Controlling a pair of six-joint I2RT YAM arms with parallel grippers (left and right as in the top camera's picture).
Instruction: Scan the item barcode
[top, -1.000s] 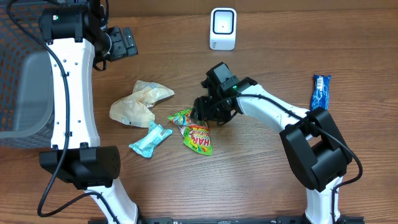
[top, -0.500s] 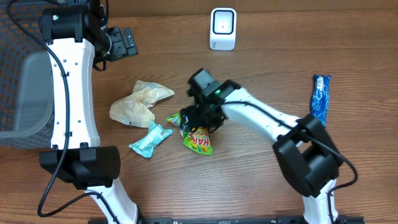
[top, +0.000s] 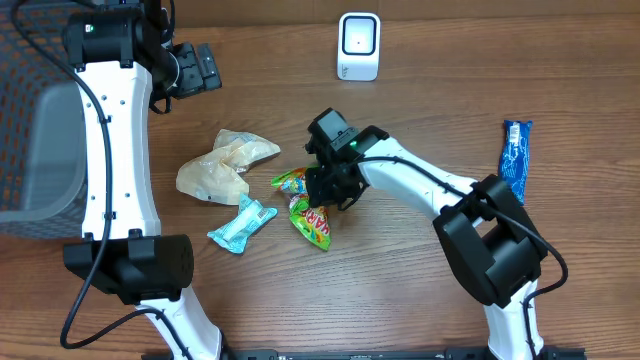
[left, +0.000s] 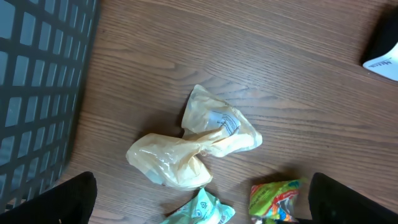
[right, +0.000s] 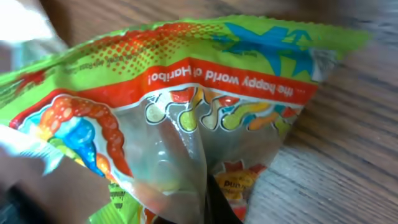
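Pinching step: candy bag (top: 315, 226) is clamped by right pincer (top: 323, 195), left pincer (top: 205, 67) wide; bag must be lifted toward scanner (top: 358, 46), barcode facing it.

A crumpled pale yellow plastic bag (left: 193, 146) lies mid-frame on the wooden surface (left: 155, 56). A dark mesh basket (left: 37, 81) fills 9 to 11 o'clock. A teal packet (left: 202, 213) pokes in at 6 o'clock, a green sweets packet (left: 277, 198) at 5, a white scanner (left: 384, 59) corner at 2. Dark fingers (left: 59, 202) stand wide apart at 7 and 4 o'clock
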